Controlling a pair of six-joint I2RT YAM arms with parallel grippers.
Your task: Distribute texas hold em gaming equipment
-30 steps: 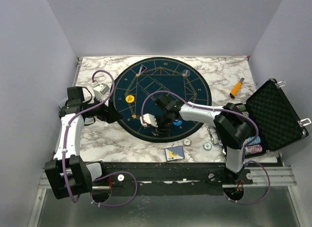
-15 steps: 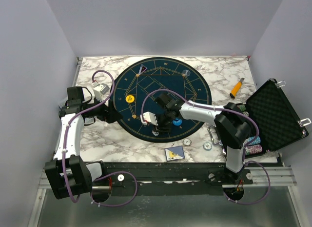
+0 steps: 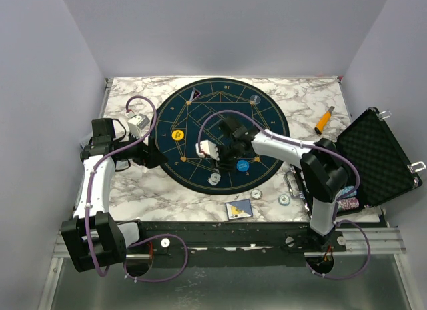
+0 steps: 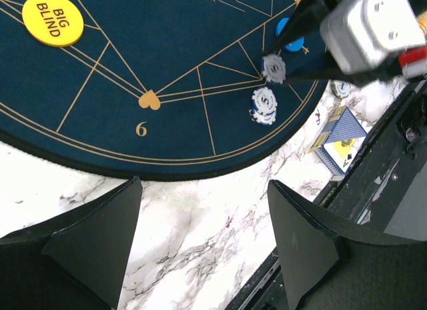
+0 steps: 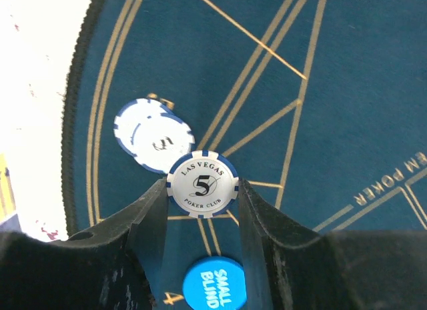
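Looking maybe halfway tbh: right gripper (image 5: 203, 190) clamps a 5 chip (image 5: 203, 182) near the placed chips (image 5: 151, 142), big blind (image 4: 53, 19) + small blind (image 5: 214, 283) down, card deck (image 3: 238, 209) off-mat — left gripper (image 4: 203, 187) gapes wide, empty.

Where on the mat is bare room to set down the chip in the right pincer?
Bare mat lies between the big blind disc and the lying chips, around the 6. Crowded: the near rim, where those chips, the small blind disc and the right pincer sit close.

robot lab cell, plain grey walls (image 3: 47, 70), aluminium rail (image 3: 380, 238)
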